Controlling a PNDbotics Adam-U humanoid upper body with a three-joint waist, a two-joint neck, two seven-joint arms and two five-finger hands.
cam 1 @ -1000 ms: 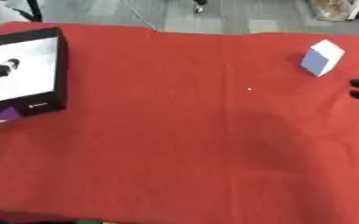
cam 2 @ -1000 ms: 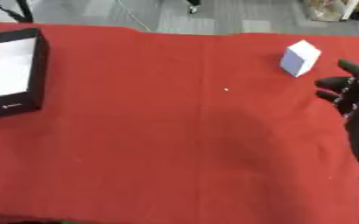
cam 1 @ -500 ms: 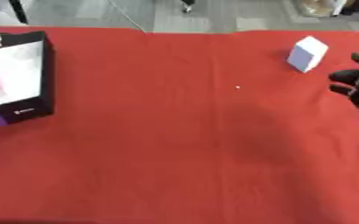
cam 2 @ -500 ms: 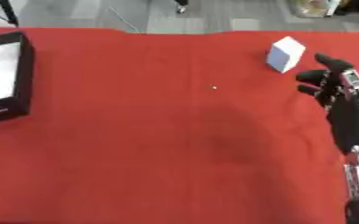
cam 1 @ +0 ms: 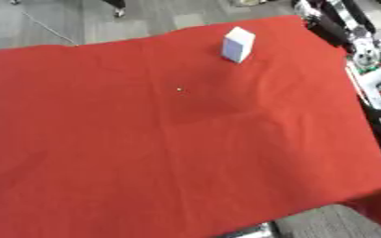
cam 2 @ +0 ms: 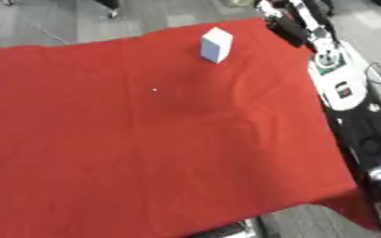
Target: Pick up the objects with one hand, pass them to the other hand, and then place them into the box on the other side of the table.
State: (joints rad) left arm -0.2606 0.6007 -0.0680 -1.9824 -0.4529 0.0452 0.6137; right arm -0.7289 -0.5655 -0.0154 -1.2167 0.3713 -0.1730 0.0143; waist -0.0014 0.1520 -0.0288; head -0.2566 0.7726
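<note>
White block (cam 2: 216, 44) seemingly beside right arm (cam 2: 332, 69)

Right arm (cam 2: 333, 79) extends along view's right edge toward far upper corner, black with silver-white segments. Right hand (cam 2: 277, 10) at far end, blurred, finger state unclear. Left arm unseen.

Right hand (cam 2: 285, 21) blurred — fingers unreadable — arm cut off at edge.

Matt red cloth (cam 1: 186, 148), faintly creased
</note>
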